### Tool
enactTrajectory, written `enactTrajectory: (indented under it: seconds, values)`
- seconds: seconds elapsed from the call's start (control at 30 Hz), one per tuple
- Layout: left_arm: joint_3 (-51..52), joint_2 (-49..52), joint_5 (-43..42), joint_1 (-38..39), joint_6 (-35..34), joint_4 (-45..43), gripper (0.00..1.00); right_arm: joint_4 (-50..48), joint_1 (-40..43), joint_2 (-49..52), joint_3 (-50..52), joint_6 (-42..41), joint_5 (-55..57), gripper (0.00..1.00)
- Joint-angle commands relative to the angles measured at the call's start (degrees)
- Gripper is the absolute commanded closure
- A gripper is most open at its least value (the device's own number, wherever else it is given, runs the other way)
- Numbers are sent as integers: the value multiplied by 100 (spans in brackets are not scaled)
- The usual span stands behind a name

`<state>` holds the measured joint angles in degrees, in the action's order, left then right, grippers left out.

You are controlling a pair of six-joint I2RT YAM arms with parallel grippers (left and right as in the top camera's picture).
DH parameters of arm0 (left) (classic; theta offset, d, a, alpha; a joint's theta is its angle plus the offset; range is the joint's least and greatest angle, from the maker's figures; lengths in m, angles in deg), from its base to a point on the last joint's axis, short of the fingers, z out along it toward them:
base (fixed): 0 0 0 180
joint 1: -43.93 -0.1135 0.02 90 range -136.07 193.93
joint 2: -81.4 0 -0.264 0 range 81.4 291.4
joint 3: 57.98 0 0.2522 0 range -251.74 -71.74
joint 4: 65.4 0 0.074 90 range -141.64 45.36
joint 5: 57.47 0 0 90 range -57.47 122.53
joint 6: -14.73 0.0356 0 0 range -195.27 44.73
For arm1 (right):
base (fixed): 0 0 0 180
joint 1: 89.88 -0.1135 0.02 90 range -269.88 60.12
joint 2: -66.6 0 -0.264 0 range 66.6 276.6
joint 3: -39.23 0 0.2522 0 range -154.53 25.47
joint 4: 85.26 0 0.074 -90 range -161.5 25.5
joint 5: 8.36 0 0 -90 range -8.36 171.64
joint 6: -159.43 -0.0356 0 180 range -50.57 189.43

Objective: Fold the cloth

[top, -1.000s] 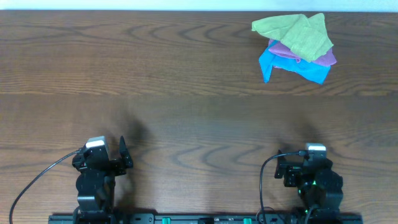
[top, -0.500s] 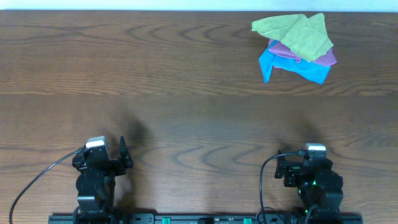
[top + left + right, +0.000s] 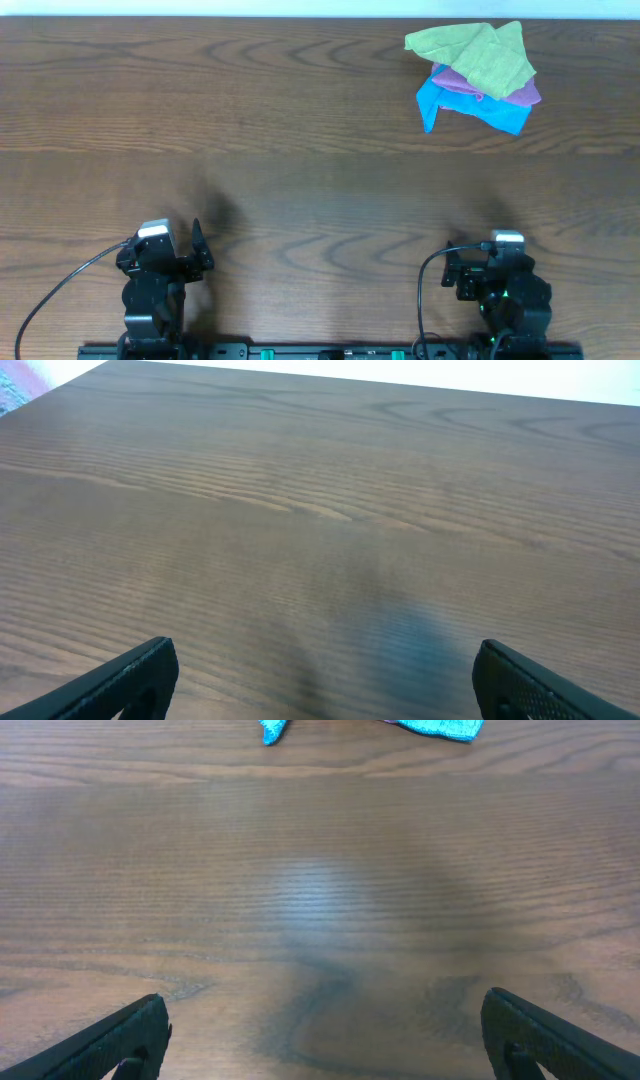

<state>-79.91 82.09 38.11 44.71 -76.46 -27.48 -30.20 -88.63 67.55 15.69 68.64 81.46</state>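
Left hand (image 3: pixel 320 682) and right hand (image 3: pixel 325 1042) sit open, empty, at the table's (image 3: pixel 300 150) near edge. 3 cloths lie piled far right (green cloth (image 3: pixel 475 50) over pink cloth (image 3: pixel 522 96) over blue cloth (image 3: pixel 450 102)).

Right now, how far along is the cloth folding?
Nothing looks done: the green cloth, the purple cloth and the blue cloth lie crumpled in one pile at the far right of the table. Nothing is in hand: the left gripper and right gripper are open and empty, near the front edge. All the folding is left.
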Motion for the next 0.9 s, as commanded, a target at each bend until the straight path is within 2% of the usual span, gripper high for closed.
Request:
enactTrajectory:
  seconds: [0.0, 0.17, 0.43, 0.7, 0.87]
  values:
    - [103, -44, 39, -9, 103, 57, 5, -35, -44, -61, 59, -50, 52, 1]
    - [103, -44, 39, -9, 103, 57, 5, -48, -42, 459, -448, -433, 94, 1]
    - [103, -44, 39, -9, 103, 57, 5, 79, 243, 3469, -2927, -741, 168, 1]
    - [103, -44, 39, -9, 103, 57, 5, 588, 671, 6454, -5716, -730, 116, 1]
    - [103, -44, 39, -9, 103, 57, 5, 487, 855, 7997, -6983, -509, -31, 1]
